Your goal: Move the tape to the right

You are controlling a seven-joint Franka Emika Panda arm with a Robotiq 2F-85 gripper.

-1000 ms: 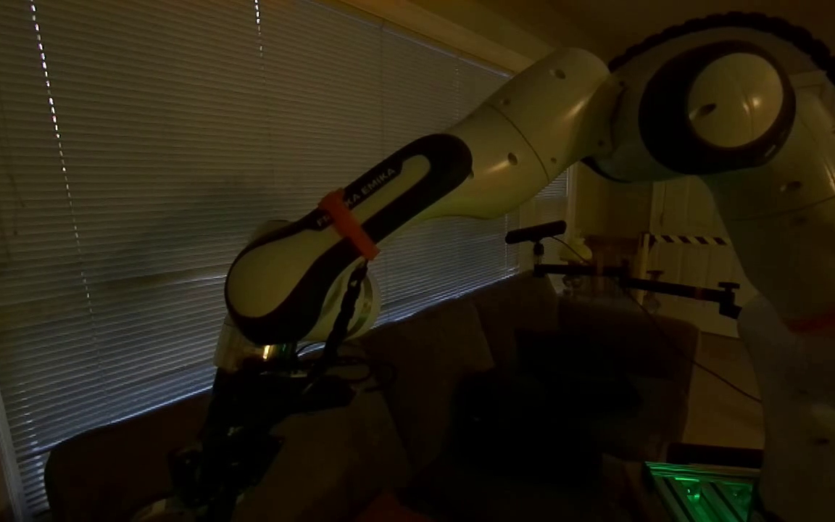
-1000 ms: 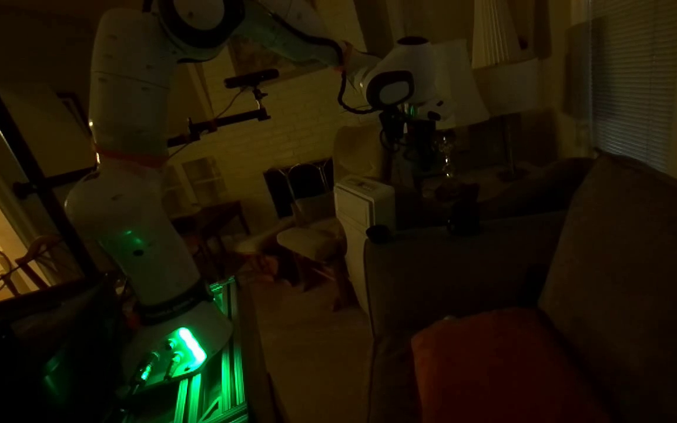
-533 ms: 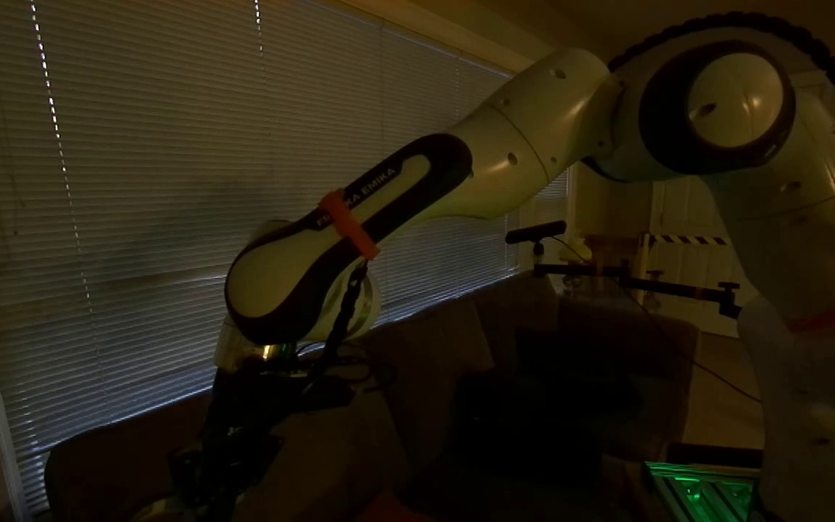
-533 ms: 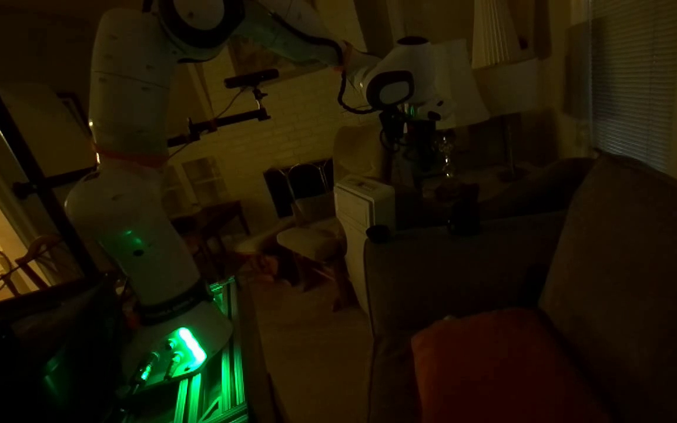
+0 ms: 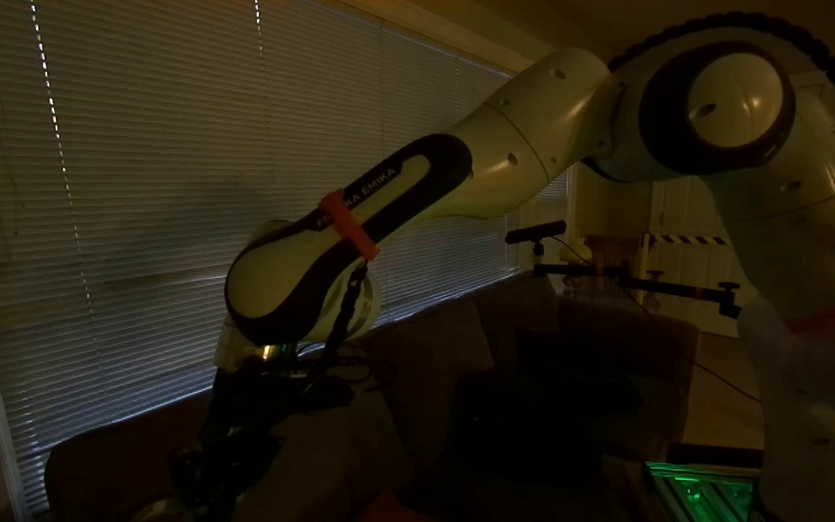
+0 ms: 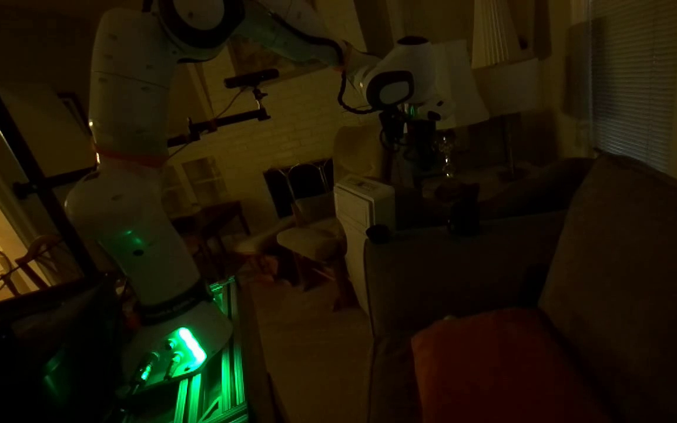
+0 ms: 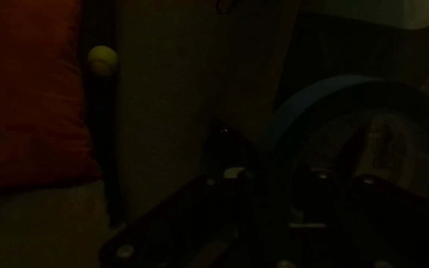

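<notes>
Blue-sided tape [image 7: 330,93], held

The gripper [image 7: 277,175] has jaws narrowly parted, clamped on the tape's wall. In the wrist view the tape overlaps one edge of the sofa arm [image 7: 162,111]; beside the opposite edge lies a tennis ball [image 7: 102,61], then an orange cushion [image 7: 28,93].

The arm [image 5: 519,130] is off-white with black trim and pale EMIKA lettering [image 5: 370,190], plus an orange-red band [image 5: 349,225]. Claw [image 7: 285,175] is just black. The tape roll [image 7: 311,97] has a dull blue outer edge and a near-black side, as far as I can tell. Tennis ball [image 7: 102,61] is yellow-green with a curved darker seam, and the cushion [image 6: 491,364] is solid orange-red. Couch [image 6: 456,276] reads muddy brown. Blinds [image 5: 156,145] are grey with skinny horizontal lines, the thin strip [image 5: 688,239] has black and pale diagonal stripes, the brick wall [image 6: 309,111] is yellowish, and the base light [image 6: 191,345] is straight-up vivid green.
</notes>
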